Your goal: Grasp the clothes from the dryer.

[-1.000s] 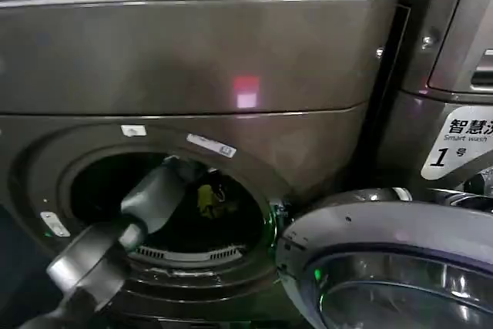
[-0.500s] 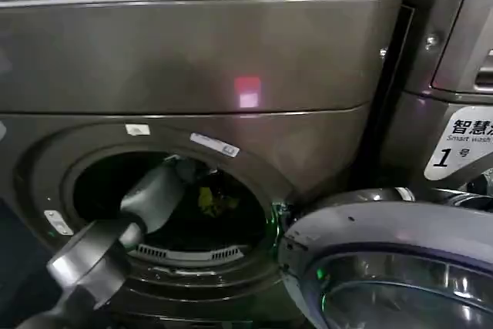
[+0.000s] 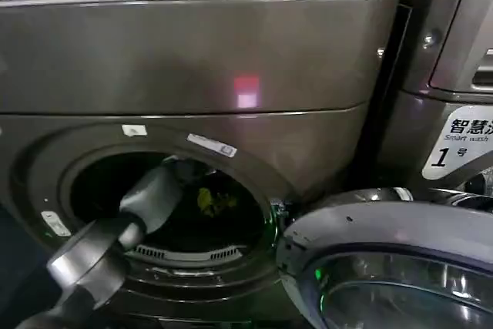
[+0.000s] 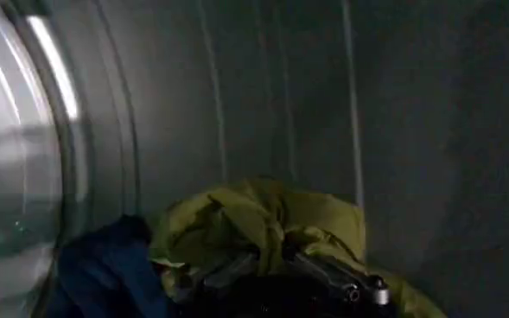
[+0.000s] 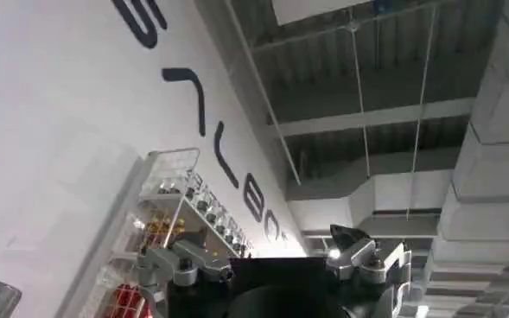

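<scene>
Left arm reaches thru the dryer (image 3: 192, 52) porthole so its left gripper (image 4: 293, 270), fingers spread wide, sits right at the yellow-green garment (image 4: 263, 220) on the far drum floor, navy garment (image 4: 107, 272) just beside; right gripper (image 5: 276, 259) parked outside, fingers wide apart.
</scene>
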